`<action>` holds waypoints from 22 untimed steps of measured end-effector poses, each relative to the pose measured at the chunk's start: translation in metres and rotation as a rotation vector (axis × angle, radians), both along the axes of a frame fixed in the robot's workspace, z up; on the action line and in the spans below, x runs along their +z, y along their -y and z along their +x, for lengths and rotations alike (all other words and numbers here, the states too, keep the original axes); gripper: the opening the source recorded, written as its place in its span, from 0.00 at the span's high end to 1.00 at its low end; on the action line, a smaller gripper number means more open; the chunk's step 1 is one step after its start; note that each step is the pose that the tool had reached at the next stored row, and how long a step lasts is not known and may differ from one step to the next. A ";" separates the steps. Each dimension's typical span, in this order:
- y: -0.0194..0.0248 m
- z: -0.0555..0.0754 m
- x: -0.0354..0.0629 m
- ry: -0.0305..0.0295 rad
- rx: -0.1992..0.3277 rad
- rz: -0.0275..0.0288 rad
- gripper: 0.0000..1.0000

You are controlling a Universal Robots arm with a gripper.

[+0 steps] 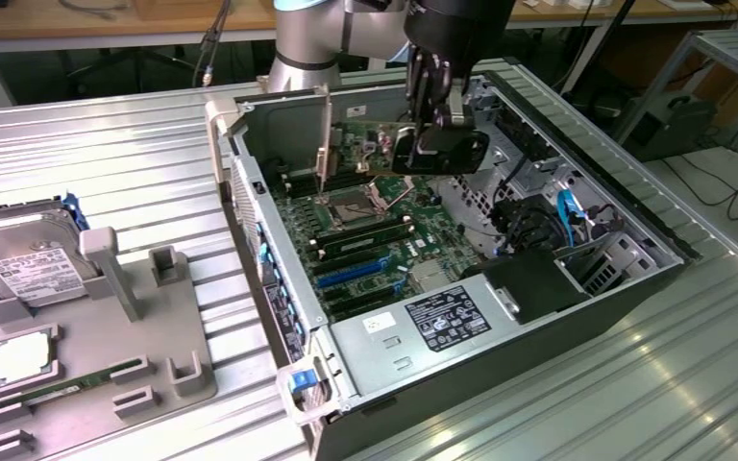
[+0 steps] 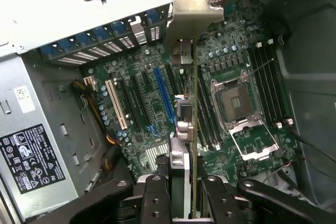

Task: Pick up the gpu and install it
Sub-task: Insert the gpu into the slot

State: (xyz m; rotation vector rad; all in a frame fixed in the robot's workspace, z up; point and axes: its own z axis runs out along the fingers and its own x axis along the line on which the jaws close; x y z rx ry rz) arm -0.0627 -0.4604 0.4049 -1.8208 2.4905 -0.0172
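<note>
Lead: Where is the gpu right now?

Operator: I have the gpu (image 1: 366, 146) standing on edge inside the open case (image 1: 561, 336), toward the case's far end and over the motherboard (image 1: 376, 235). Its silver bracket (image 1: 324, 134) faces the case's rear panel, and the bracket's top pokes above the case rim.

Lead: And the jaws?

Operator: Clamped on the gpu. From the wrist camera I see the card edge-on, running straight out from between the two black fingers (image 2: 156, 200), one on each side of it.

Lead: Is it seated?

Operator: I can't tell whether its lower edge touches the board. In the wrist view it lines up between the blue slot (image 2: 164, 95) and the open CPU socket (image 2: 236, 98).

Lead: What else is around the case?

Operator: Inside the case, the power supply (image 1: 453, 322) with its black label sits at the near end. Outside it, on the ribbed metal surface (image 1: 126, 134), a grey holder (image 1: 151, 327) stands just beside the case on the exterior view's left. The holder carries the hard drive (image 1: 16, 264) and a green memory stick (image 1: 68, 389).
</note>
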 end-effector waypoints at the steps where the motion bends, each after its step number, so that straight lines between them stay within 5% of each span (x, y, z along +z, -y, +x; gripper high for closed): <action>1: -0.0004 0.000 -0.0001 0.0001 0.002 0.0006 0.72; 5: -0.0027 0.000 -0.0015 0.0002 0.017 0.0036 0.72; 15: -0.0047 0.000 -0.0038 -0.0003 0.210 0.0035 0.72; 19: -0.0047 0.000 -0.0045 -0.0004 0.455 0.0036 0.72; 20: -0.0046 0.000 -0.0046 -0.0005 0.454 0.0037 0.72; 22: -0.0047 0.000 -0.0055 -0.0004 0.354 0.0037 0.72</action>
